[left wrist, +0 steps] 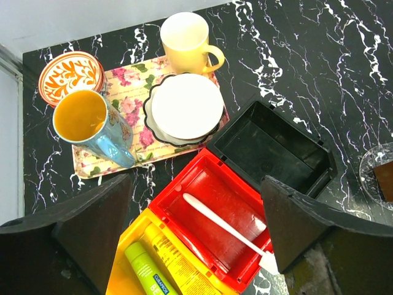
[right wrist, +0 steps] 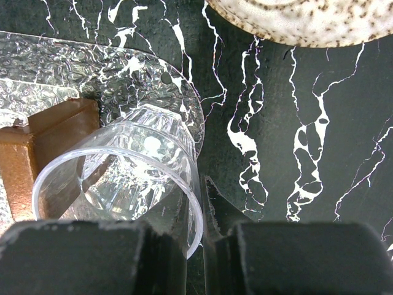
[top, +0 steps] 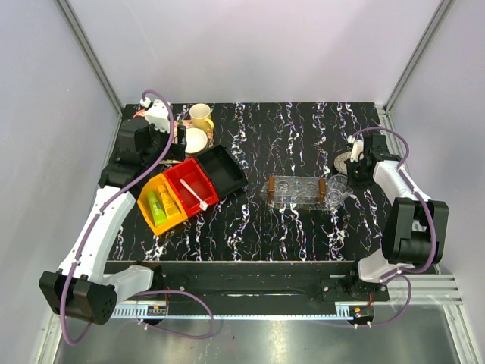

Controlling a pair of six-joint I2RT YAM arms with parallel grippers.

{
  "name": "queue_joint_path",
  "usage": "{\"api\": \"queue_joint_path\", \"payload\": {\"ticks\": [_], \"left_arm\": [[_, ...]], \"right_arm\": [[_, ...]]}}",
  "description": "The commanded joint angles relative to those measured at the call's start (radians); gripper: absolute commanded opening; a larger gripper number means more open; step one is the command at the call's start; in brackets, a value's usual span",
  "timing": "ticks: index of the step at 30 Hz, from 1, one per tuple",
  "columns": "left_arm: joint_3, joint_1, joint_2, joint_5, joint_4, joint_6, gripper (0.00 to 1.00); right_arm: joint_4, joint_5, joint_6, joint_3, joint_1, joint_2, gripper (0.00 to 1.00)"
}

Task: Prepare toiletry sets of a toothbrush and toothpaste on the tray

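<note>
**A:** Starting at the left, what does the left gripper (left wrist: 194,181) have?

**B:** Nothing; its jaws stand wide apart and hang behind the bins. The red bin (left wrist: 212,184) lies in front of the gap; the yellow bin (left wrist: 130,239) touches it on the near-left side; the black bin (left wrist: 270,144) touches it on the far-right side.

**A:** And the toothbrush (left wrist: 224,226)?

**B:** It lies flat in the red bin, in front of the open jaws. In the left wrist view its long axis runs on a slant from upper left to lower right, closer to the line between the two fingers than across it; I judge the wrist needs a turn before the jaws can close across the handle.

**A:** The toothpaste?

**B:** Both tubes lie side by side in the yellow bin, the green tube (left wrist: 147,270) beside the orange-yellow tube (left wrist: 178,264); they run roughly parallel to the toothbrush.

**A:** Counts?

**B:** One toothbrush; two tubes; three bins; one clear tray (right wrist: 80,67); one rack (top: 297,189); one clear cup (right wrist: 123,178).

**A:** Where is the tray from the bins?

**B:** To their right, apart from them, with the rack standing on it; no toothbrush or tube lies on it yet.

**A:** And the right gripper (right wrist: 196,233)?

**B:** Nearly closed, pinching the rim of the clear cup; the cup leans over the tray's right end, against the rack's brown end piece.

**A:** So which arm is nearer?

**B:** The left, by far; the right is well away from the bins and its jaws are full.
</note>
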Motion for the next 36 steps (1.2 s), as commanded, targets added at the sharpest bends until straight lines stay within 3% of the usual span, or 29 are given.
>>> {"api": "queue_joint_path", "payload": {"ticks": [1, 8, 17, 36], "left_arm": [[-0.011, 0.006, -0.022, 0.017, 0.058, 0.010, 0.91], [-0.020, 0.006, -0.021, 0.017, 0.060, 0.007, 0.91], [-0.030, 0.005, -0.027, 0.018, 0.061, 0.004, 0.91], [-0.034, 0.008, -0.031, 0.017, 0.061, 0.009, 0.91]], "right_arm": [[0.021, -0.009, 0.007, 0.034, -0.006, 0.007, 0.02], [0.025, -0.014, 0.012, 0.040, -0.004, 0.013, 0.07], [0.038, -0.009, 0.019, 0.048, -0.006, 0.010, 0.20], [0.030, -0.001, 0.030, 0.083, -0.006, -0.001, 0.31]]}}
